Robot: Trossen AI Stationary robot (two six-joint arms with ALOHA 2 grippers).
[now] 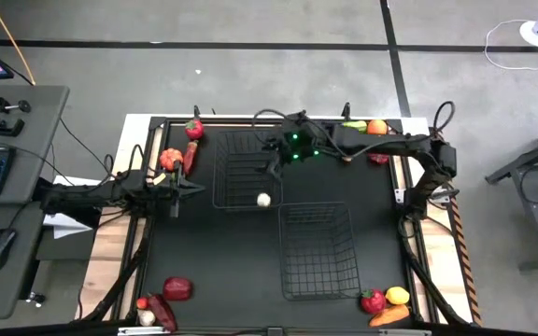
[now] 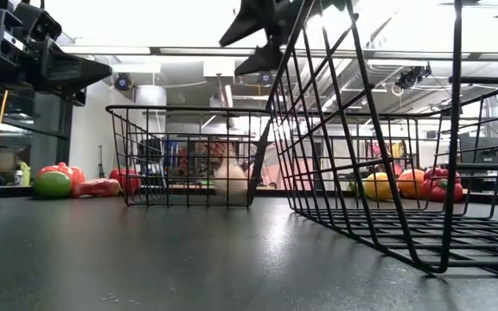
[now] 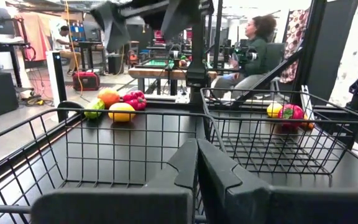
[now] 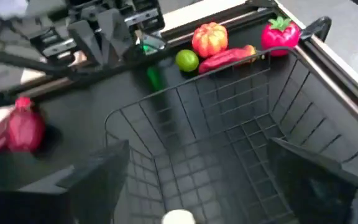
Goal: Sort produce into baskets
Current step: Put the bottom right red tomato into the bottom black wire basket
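Right hand [image 1: 271, 168] hovers over far basket [image 1: 241, 173], fingers spread, empty. White piece [image 1: 263, 199] lies inside that basket. Left hand [image 1: 183, 187] closed, empty, just beside basket's left wall. Near basket [image 1: 318, 250] holds nothing.

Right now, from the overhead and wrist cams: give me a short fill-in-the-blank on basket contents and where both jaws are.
1. The far basket holds one piece, coloured ____.
2. The near basket holds ____ pieces.
3. The right gripper hangs over the ____ basket, jaws open.
4. The left gripper, jaws shut, sits outside the far basket, next to the green, orange and ____ produce.

Missing words: white; no; far; red
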